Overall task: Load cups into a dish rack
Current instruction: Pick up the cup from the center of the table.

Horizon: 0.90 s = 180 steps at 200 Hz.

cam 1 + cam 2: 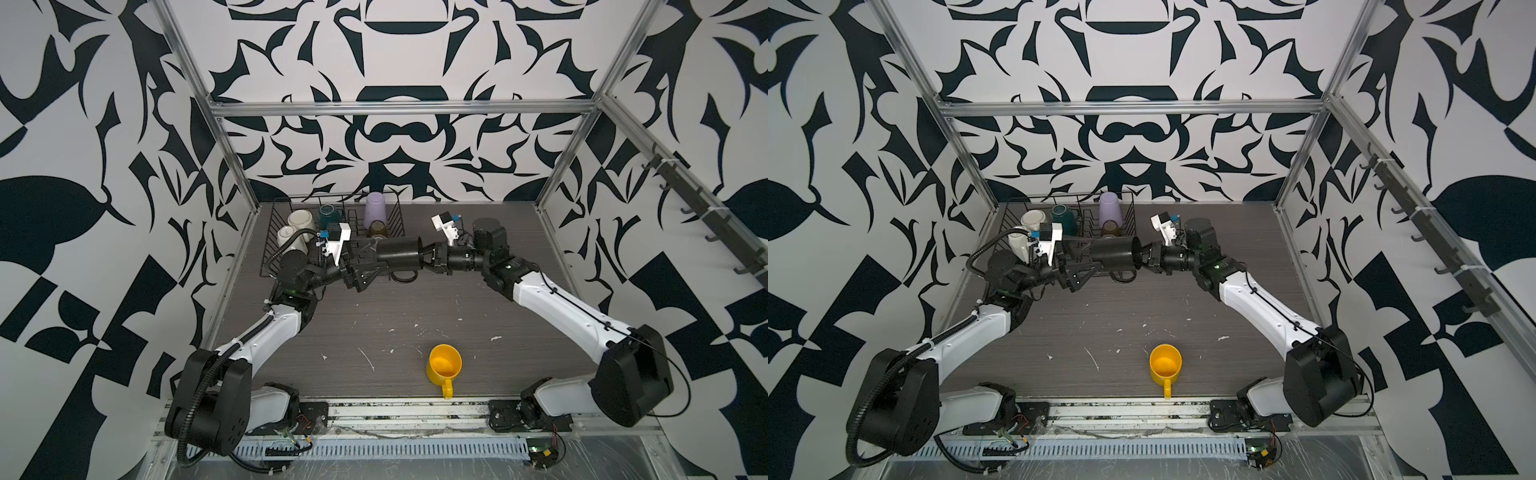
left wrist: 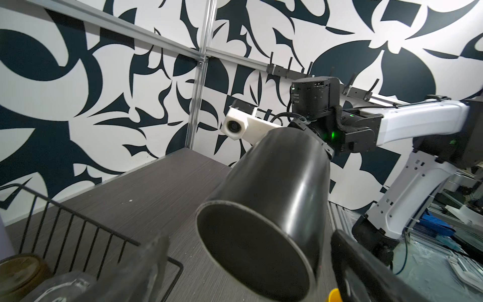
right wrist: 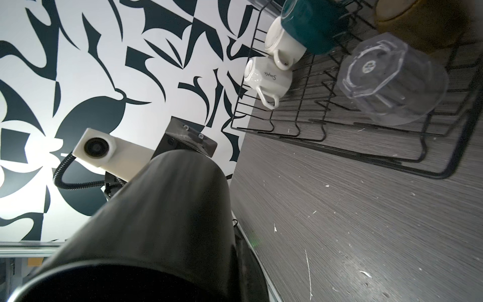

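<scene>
By rack's [image 1: 272,220] near edge, right tool [image 1: 428,255] pinches black mug [image 1: 397,250]; left tool [image 1: 373,264] seemingly wide.

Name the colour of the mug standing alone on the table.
Yellow mug, clearest in a top view.

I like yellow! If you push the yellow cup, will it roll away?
Probably not: the yellow cup stands upright, so it would likely slide. If tipped, its handle should stop it rolling. It looks plastic, maybe light.

The word "Simple" is written in thin, dark, curly letters on the side of the small white ceramic mug with a loop handle [image 3: 269,81]. Tiny white print on the round black motor case [image 2: 311,98] is too small to read.
</scene>
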{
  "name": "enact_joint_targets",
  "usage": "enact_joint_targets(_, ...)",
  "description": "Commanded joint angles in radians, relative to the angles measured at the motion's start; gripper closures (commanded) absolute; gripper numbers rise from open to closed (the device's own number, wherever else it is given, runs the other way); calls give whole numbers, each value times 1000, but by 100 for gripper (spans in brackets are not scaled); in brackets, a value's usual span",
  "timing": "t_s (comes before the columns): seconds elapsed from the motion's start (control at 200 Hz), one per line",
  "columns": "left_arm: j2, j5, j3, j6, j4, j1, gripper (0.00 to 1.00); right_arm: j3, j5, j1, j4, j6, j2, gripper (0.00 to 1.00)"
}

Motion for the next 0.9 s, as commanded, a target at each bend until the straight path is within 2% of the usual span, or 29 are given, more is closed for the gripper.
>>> enact_joint_targets(0.0, 35, 53, 1, -26, 84, -5, 1, 76, -59, 21, 130, -17, -14, 100)
enact_joint_targets(0.175, 69, 80, 1, -106, 198, -5, 1, 88, -79, 51, 145, -11, 5, 100)
enact_joint_targets(0.43, 159, 143, 32, -288, 414, -5, 0, 91, -104, 82, 194, 19, 32, 100)
enact_joint_targets(0.895, 168, 187, 43, -323, 425, -11, 1, 103, -110, 109, 226, 36, 69, 100)
